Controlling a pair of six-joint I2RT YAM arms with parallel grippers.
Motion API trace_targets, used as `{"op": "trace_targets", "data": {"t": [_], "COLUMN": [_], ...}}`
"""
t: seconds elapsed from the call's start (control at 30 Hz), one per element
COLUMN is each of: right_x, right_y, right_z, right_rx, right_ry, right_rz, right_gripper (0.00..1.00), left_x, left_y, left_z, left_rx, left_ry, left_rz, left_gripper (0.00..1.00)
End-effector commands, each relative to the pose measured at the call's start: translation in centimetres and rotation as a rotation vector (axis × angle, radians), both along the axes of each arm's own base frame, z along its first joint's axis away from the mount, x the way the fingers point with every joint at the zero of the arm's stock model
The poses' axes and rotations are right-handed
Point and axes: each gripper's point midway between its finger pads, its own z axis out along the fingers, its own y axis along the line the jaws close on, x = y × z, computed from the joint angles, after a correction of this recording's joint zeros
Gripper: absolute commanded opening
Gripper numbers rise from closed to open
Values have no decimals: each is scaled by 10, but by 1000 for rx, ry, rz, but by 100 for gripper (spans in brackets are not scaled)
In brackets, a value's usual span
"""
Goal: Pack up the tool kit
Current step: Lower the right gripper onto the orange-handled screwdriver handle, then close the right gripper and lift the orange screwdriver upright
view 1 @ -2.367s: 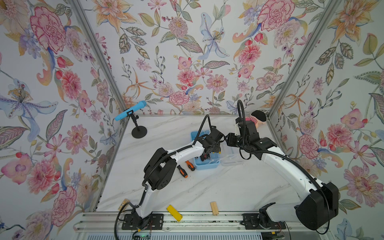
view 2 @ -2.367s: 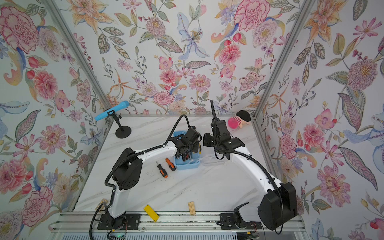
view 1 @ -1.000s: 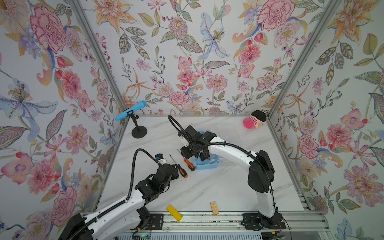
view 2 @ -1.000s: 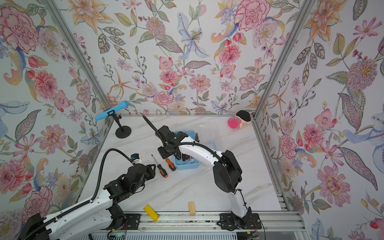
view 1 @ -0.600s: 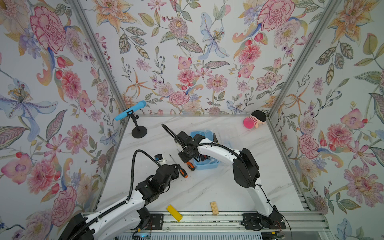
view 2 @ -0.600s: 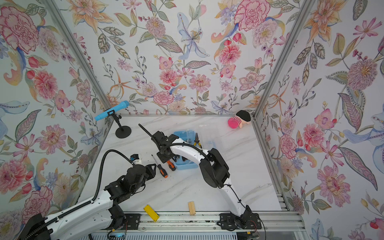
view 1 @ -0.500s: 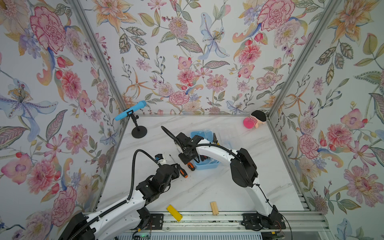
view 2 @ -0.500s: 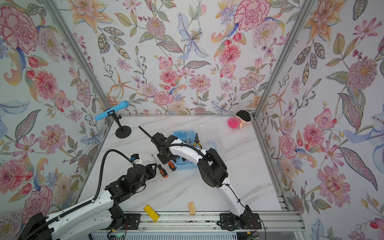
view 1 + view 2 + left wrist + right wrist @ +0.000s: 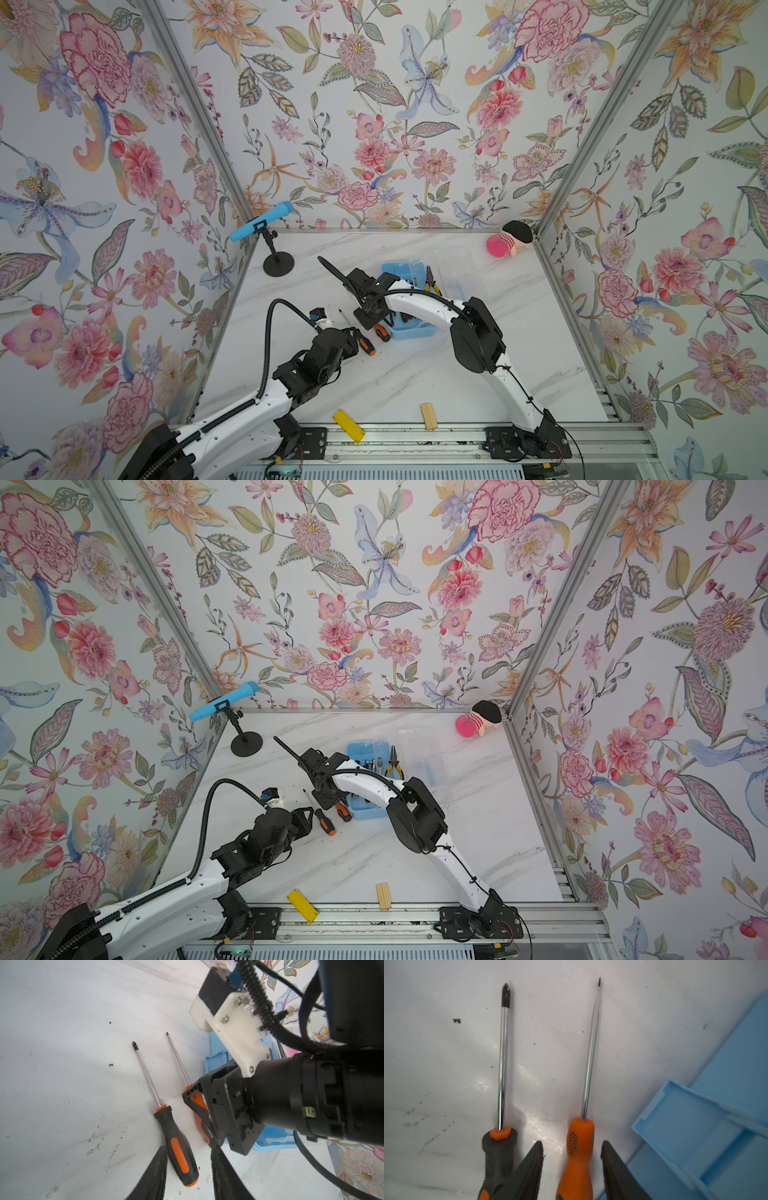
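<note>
Left gripper point(image 9: 188, 1147): jaws spread, held above and short of the handle of the black-and-orange rubber-gripped Phillips screwdriver point(image 9: 164, 1118), not clamped on it. Right gripper point(image 9: 572, 1144): jaws spread either side of the slim orange-handled steel screwdriver point(image 9: 586, 1088), with gaps on both sides.

Both screwdrivers lie flat on the white marble tabletop point(image 9: 395, 382), just beside the open light-blue plastic box point(image 9: 411, 332).

Judged partly done: some tools sit inside, and the yellow-handled pliers point(image 9: 395, 763) lie at the box's edge. Left to do: loading both screwdrivers and closing the box.

Count: two screwdrivers, one pliers, one box. The boxed tools are too small to count.

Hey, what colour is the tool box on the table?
Light blue; the tool box shows best in a top view.
</note>
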Motion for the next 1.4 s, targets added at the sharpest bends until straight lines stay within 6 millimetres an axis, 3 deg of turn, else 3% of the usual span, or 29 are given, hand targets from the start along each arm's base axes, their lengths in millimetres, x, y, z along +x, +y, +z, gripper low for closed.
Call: {"op": "trace_targets", "data": {"t": [0.0, 0.37, 0.83, 1.17, 1.27, 1.37], "right_x": [2, 4, -17, -15, -10, -2], "right_y": [-16, -17, -11, -8, -6, -3], "right_z": [-13, -23, -41, -39, -32, -14], "right_rx": [-95, -145, -171, -151, -134, -101], "right_ry": [3, 17, 80, 92, 78, 49], "right_rz": [-9, -19, -14, -27, -33, -39], "right_gripper": [47, 44, 40, 18, 0, 0], "left_x": [2, 6, 6, 8, 11, 14], "left_y": [4, 5, 16, 23, 20, 17], "left_z": [-2, -4, -9, -7, -6, -3], "left_rx": [18, 19, 13, 14, 27, 38], "left_ry": [-4, -3, -5, -12, -10, -7], "left_rz": [3, -8, -1, 3, -7, -20], "left_gripper": [39, 38, 38, 38, 36, 36]}}
